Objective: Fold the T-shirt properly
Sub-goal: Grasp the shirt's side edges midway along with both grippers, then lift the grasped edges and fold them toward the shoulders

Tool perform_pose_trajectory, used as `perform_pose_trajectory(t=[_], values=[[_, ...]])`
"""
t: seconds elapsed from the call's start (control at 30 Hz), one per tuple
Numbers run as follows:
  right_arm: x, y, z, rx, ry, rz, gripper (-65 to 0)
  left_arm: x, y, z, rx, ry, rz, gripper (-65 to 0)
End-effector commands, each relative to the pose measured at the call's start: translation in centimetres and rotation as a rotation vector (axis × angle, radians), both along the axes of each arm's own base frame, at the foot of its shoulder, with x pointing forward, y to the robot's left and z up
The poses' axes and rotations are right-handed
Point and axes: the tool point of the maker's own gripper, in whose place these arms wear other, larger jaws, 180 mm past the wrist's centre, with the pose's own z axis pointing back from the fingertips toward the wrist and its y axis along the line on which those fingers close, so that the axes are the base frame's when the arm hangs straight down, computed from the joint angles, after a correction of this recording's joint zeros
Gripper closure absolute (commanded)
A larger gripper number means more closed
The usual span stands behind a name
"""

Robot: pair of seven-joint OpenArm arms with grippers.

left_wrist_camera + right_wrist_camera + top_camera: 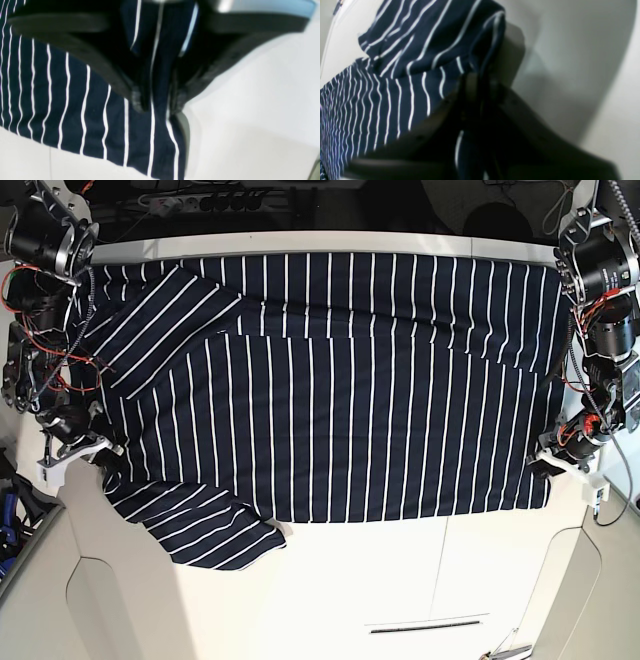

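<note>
The T-shirt (350, 400), dark navy with thin white stripes, lies spread wide across the white table, with one sleeve at the back left and another at the front left. My left gripper (547, 469) is at the shirt's right edge. In the left wrist view it (156, 106) is closing on a pinch of the striped fabric (75, 100) near its corner. My right gripper (108, 462) is at the shirt's left edge by the front sleeve. In the right wrist view it (480, 82) is closing on a fold of the fabric (395, 100). The neck label is hidden.
The white table (400, 580) shows bare surface in front of the shirt, with a thin slot (425, 625) near the front edge. Cables and a power strip (200, 200) lie behind the table. The arm bases stand at the back corners.
</note>
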Motion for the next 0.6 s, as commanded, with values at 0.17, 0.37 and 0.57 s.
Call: perform_pose_trajectory(t=[0.17, 0.37, 0.57], values=[[0.1, 0.0, 1.0, -0.058, 0.044, 0.071, 0.0, 1.4, 0.7, 2.7, 0.022, -0.068, -0.027, 0.0], [0.4, 0.1, 3.8, -0.124, 0.030, 0.138, 0.0, 1.4, 0.4, 4.2, 0.010, -0.081, -0.085, 0.0], [-0.4, -0.9, 6.4, -0.136, -0.028, 0.151, 0.0, 0.7, 0.9, 6.7, -0.030, -0.102, -0.122, 0.0]])
